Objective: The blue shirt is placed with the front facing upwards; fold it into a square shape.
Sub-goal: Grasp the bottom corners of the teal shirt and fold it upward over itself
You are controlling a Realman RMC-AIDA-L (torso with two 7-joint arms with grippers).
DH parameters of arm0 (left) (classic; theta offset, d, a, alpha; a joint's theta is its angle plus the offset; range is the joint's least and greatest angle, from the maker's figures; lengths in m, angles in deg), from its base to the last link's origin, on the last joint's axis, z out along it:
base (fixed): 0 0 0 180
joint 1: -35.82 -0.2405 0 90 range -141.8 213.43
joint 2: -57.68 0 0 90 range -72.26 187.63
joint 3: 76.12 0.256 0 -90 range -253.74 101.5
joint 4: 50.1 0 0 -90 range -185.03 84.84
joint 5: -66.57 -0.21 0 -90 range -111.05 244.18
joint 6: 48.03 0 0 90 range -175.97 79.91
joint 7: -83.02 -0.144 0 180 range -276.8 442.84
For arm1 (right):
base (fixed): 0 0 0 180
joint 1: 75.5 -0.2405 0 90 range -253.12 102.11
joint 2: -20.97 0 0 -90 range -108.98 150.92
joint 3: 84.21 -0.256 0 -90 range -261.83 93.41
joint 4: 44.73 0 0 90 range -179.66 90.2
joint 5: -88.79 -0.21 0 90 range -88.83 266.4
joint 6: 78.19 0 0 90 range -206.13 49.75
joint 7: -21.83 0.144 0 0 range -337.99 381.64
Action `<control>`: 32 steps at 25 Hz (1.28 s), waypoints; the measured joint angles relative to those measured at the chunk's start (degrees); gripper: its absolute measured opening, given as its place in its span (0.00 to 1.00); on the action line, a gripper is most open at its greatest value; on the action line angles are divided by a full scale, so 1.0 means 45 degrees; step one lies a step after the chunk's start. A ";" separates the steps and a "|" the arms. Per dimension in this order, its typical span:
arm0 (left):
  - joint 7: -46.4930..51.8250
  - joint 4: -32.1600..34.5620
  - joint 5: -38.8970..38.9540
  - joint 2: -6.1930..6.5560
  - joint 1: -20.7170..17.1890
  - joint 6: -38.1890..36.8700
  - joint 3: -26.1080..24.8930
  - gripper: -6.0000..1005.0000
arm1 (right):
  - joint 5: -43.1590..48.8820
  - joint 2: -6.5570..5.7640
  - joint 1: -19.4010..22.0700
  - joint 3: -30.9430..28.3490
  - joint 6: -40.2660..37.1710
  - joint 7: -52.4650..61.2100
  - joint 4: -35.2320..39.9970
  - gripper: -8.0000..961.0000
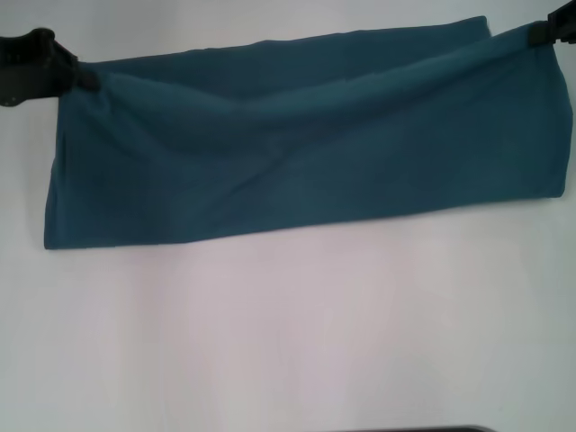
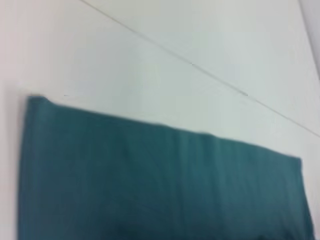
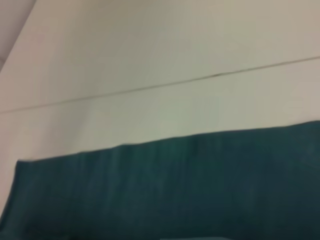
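The blue shirt (image 1: 306, 153) lies as a long dark teal band across the far part of the white table (image 1: 288, 333) in the head view. No collar, label or print shows. My left gripper (image 1: 83, 76) is shut on the shirt's far left corner. My right gripper (image 1: 533, 34) is shut on its far right corner. The held far edge is lifted and sags between them over the layer beneath. The shirt also shows in the left wrist view (image 2: 160, 185) and the right wrist view (image 3: 165, 190), with a straight edge on the table; no fingers show there.
The white table runs on in front of the shirt to the near edge, where a dark strip (image 1: 414, 429) shows. A thin seam line (image 2: 200, 70) crosses the table beyond the shirt; it also shows in the right wrist view (image 3: 160, 86).
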 joint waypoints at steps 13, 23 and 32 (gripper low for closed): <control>0.0083 0.0773 -0.0480 -0.0354 0.0470 0.2219 0.0472 0.02 | 0.0054 0.0607 0.0040 0.0991 0.3555 0.0136 -0.1215 0.04; 0.0294 0.0836 -0.0570 -0.0334 0.0864 0.2942 0.0516 0.02 | 0.0095 0.0794 -0.0763 0.1747 0.5242 0.0498 -0.1310 0.05; 0.0296 0.1047 -0.0585 -0.0452 0.1261 0.4694 0.1427 0.02 | 0.0137 0.0946 -0.1136 0.2621 0.7403 0.0519 -0.2416 0.07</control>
